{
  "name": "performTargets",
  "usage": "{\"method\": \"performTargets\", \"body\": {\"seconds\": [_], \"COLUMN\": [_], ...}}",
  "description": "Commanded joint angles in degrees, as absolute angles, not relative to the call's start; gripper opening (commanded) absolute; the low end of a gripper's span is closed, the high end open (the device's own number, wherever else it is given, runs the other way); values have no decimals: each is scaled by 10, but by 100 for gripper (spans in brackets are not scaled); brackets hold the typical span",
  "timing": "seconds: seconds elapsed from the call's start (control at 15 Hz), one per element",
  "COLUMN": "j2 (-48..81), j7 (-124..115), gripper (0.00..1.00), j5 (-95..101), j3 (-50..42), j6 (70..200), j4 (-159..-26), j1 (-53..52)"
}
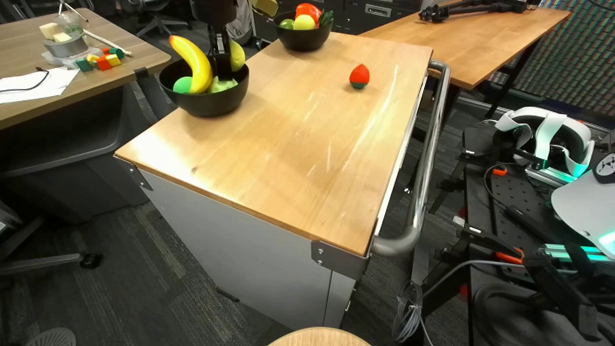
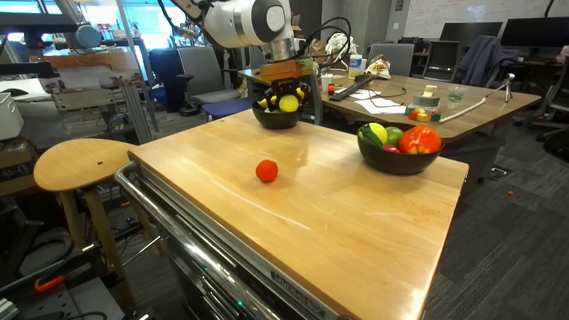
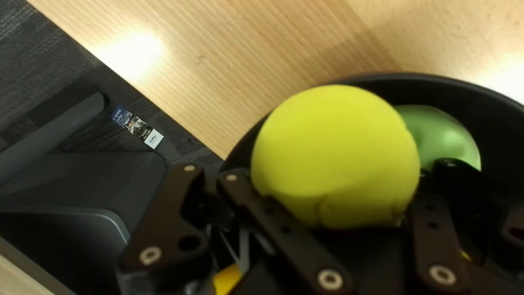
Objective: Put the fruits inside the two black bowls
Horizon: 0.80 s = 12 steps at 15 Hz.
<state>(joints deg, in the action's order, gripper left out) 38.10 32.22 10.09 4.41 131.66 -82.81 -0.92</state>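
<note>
Gripper (image 1: pixel 222 69) reaches into a black bowl (image 1: pixel 211 104) in an exterior view, yellow fruit (image 1: pixel 237 56) right by it. An exterior view also has the red fruit (image 2: pixel 266 171) out on the tabletop (image 2: pixel 320 213), second bowl (image 2: pixel 398 162) already loaded. Wrist view: jaws nearly shut by the yellow fruit, can't tell if it's gripped, so I'd open gently, then lift straight up without snagging anything.

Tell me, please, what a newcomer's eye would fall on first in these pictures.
Probably the round yellow fruit, large in the middle of the wrist view. Next, I'd guess, comes the small red fruit sitting on the wooden table in both exterior views. After that, perhaps the banana, whose tip sticks up above the rim of a black bowl in an exterior view.
</note>
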Motion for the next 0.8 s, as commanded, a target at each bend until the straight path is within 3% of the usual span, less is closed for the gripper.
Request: {"method": "performTargets", "body": {"seconds": [0.0, 0.6, 0.73], "j2": [375, 274, 246], "j7": [328, 415, 441], "gripper": [32, 99, 100], "j5": [121, 85, 70], "j3": [42, 89, 100], "j6": [1326, 1390, 1410], "j4": [-860, -973, -1006], "j1": [-7, 20, 30]}}
